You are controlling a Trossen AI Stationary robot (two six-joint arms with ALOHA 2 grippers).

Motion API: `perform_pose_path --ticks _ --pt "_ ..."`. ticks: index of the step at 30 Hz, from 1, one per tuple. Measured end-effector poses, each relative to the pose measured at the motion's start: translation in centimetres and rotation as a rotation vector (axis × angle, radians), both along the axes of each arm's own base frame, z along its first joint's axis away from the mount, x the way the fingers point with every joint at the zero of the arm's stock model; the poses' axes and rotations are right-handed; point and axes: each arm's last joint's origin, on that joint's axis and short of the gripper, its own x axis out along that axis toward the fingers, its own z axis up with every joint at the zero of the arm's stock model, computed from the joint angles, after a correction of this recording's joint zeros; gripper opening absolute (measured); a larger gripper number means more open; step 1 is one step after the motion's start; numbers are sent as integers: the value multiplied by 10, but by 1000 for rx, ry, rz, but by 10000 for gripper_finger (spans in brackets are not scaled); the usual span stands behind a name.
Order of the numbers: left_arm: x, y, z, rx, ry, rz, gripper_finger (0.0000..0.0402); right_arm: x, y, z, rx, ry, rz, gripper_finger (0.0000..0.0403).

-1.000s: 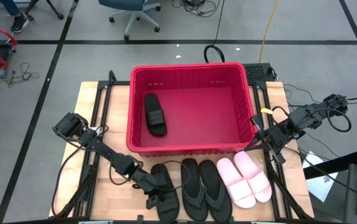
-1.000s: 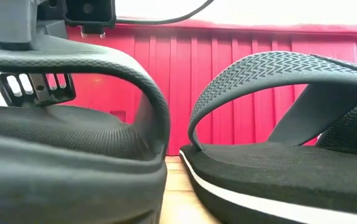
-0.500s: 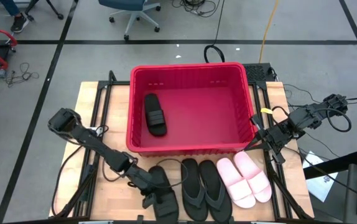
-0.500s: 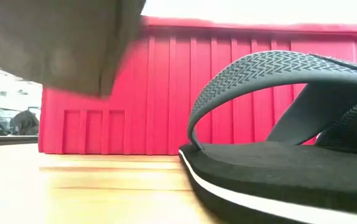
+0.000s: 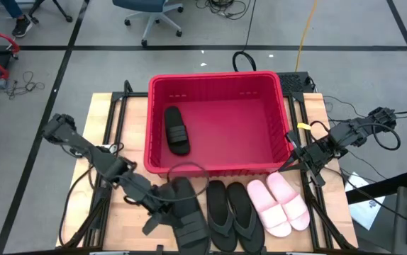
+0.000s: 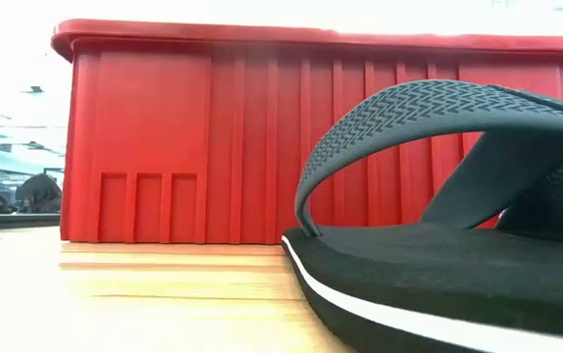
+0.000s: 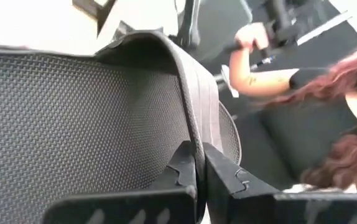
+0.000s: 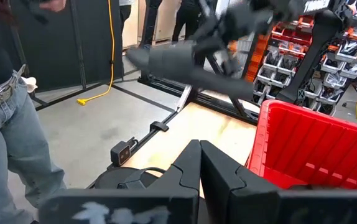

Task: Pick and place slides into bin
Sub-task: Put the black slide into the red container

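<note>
Slides number six on a wooden table point(image 5: 118, 120): two black wide-strap, two black thong, two pale pink. One black wide-strap slide in the bin point(image 5: 176, 129) lies on the floor of the red bin point(image 5: 218, 168), toward its left wall. The second black wide-strap slide point(image 5: 186, 212) is off the tabletop just in front of the bin's left front corner, its strap pinched between the closed fingers of the left gripper point(image 5: 166, 205); the left wrist view shows the ribbed strap clamped in that claw point(image 7: 198, 167) against the textured footbed. Two black thong flip-flops point(image 5: 230, 214) lie side by side on the table in front of the bin, one filling the low view point(image 6: 438, 235). Two pale pink slides point(image 5: 280, 204) rest beside them to the right, near the bin's right front corner. The right gripper point(image 5: 308, 161) waits at the bin's right side, its claw together and empty point(image 8: 198, 163). People stand in the room beyond the table in both wrist views.
</note>
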Motion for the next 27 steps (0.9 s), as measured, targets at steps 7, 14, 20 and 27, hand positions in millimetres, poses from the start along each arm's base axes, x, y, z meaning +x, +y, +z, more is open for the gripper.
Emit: perform_pose_path --ticks 7,14,20,27 --pt "-4 39 38 237 100 82 1 1 0 0 -28 -11 6 0" --pt "-2 96 60 407 114 165 0 1 0 0 -47 -21 10 0" --pt "5 148 68 530 69 239 0 1 0 0 -47 -21 10 0" --pt "15 205 55 638 93 231 0 1 0 0 -47 -21 10 0"
